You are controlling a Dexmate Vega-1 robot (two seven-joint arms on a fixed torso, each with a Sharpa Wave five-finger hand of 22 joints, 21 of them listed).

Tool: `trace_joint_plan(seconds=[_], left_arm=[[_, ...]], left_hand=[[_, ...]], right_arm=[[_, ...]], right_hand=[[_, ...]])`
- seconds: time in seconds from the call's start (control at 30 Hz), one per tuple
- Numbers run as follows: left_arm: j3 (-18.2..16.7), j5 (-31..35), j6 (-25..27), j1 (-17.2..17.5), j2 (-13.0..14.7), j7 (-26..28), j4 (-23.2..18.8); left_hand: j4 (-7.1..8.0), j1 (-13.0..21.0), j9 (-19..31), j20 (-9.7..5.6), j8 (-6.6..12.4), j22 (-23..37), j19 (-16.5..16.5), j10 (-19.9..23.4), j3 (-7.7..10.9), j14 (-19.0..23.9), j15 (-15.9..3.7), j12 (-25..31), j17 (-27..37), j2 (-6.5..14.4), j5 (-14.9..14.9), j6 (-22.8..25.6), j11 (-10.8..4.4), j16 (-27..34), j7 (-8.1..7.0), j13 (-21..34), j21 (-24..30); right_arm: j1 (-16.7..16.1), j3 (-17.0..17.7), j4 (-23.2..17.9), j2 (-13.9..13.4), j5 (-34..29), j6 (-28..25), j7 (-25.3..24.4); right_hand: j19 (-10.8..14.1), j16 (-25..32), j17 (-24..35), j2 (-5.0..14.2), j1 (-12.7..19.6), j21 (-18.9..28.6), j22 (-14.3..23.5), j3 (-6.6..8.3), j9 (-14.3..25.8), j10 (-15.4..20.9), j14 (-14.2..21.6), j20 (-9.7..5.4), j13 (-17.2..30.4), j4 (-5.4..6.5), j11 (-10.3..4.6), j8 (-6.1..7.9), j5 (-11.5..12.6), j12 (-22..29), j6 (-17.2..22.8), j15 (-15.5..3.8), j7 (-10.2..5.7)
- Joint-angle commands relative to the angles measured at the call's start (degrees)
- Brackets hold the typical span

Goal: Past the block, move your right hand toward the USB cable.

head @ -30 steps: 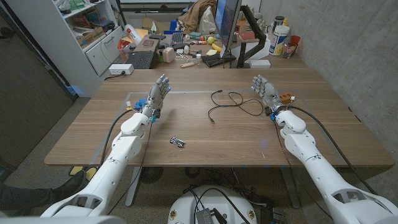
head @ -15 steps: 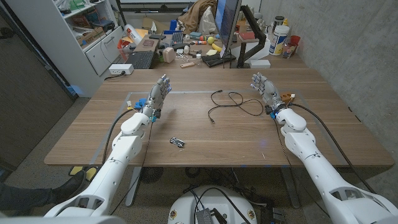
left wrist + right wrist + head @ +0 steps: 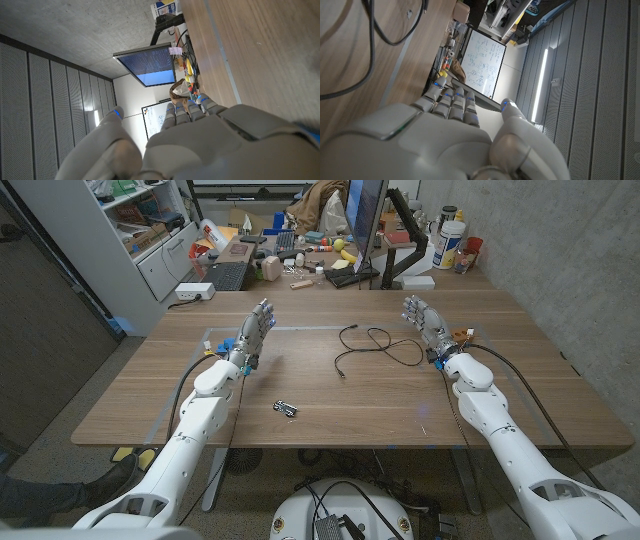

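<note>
On the far left, the left hand is held level over the table, fingers apart and straight, holding nothing. Just beside it there is something small and blue; I can't tell what. A little further along, nearer the front edge, a small metal piece lies by itself.

In the middle, the cable sprawls in loose black loops, one loose end trailing toward the front. It lies between the 2 hands, nearer the right one.

The right hand is raised, fingers spread and pointing level toward the back, empty. The block — orange, small — sits just beside its wrist, on the outer side, so I'd judge the hand is already about level with it and has a short stretch left to reach the cable.

The risk from here: if the hand comes in low, a finger could hook a loop and drag the whole cable, or the forearm could nudge the block off its spot — both from sweeping sideways too near the tabletop
</note>
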Motion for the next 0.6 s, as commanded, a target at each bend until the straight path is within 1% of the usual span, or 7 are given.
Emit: trace_joint_plan(seconds=[0.03, 0.23, 0.43, 0.6], left_arm=[[-0.33, 0.26, 0.62, 0.22, 0.09, -0.23, -0.79], [-0.33, 0.37, 1.01, 0.24, 0.25, -0.30, -1.11], [-0.47, 0.22, 0.85, 0.13, 0.18, -0.44, -1.10], [-0.43, 0.21, 0.83, -0.01, 0.14, -0.59, -0.91]], left_hand=[[-0.01, 0.27, 0.17, -2.61, 0.23, 0.24, -0.49, -0.44, -0.26, -0.41, 0.20, 0.25, 0.06, 0.21, 0.20, 0.01, -0.31, -0.06, 0.33, 0.14, -0.09], [-0.01, 0.29, 0.17, -2.54, 0.26, 0.24, -0.50, -0.48, -0.33, -0.44, 0.21, 0.25, 0.06, 0.26, 0.20, 0.09, -0.22, -0.05, 0.43, 0.14, -0.22], [-0.02, 0.32, 0.17, -2.50, 0.27, 0.25, -0.52, -0.59, -0.39, -0.49, 0.22, 0.22, 0.07, 0.31, 0.20, 0.12, -0.53, -0.05, 0.37, 0.14, -0.35], [-0.03, 0.34, 0.17, -2.46, 0.27, 0.26, -0.53, -0.45, -0.45, -0.49, 0.24, 0.28, 0.07, 0.34, 0.20, 0.12, -0.40, -0.04, 0.38, 0.14, -0.47]], right_arm=[[0.30, -0.86, -0.23, -0.77, -2.35, 0.58, 0.77], [0.47, -1.54, -0.18, -1.24, -4.51, 1.41, 0.19], [0.53, -2.13, -0.25, -1.66, -6.81, 2.41, -0.75], [0.55, -2.61, -0.43, -1.99, -8.98, 3.16, -1.94]], right_hand=[[0.36, 0.07, 0.17, 0.23, 0.55, -0.15, 0.24, -0.19, 0.30, 0.65, 0.48, -1.51, 0.10, -0.13, -0.07, 0.30, 0.25, 0.07, 0.13, -0.02, -0.49], [0.41, 0.05, 0.15, 0.22, 0.56, -0.33, 0.25, -0.25, 0.31, 0.77, 0.59, -1.53, 0.11, -0.18, -0.11, 0.32, 0.26, 0.08, 0.18, -0.10, -0.64], [0.49, 0.01, 0.13, 0.19, 0.57, -0.44, 0.25, -0.28, 0.31, 0.83, 0.65, -1.53, 0.11, -0.23, -0.18, 0.33, 0.28, 0.07, 0.22, -0.15, -0.76], [0.54, -0.01, 0.11, 0.20, 0.60, -0.57, 0.25, -0.27, 0.31, 0.90, 0.78, -1.56, 0.11, -0.28, -0.15, 0.34, 0.30, 0.06, 0.26, -0.32, -0.87]])
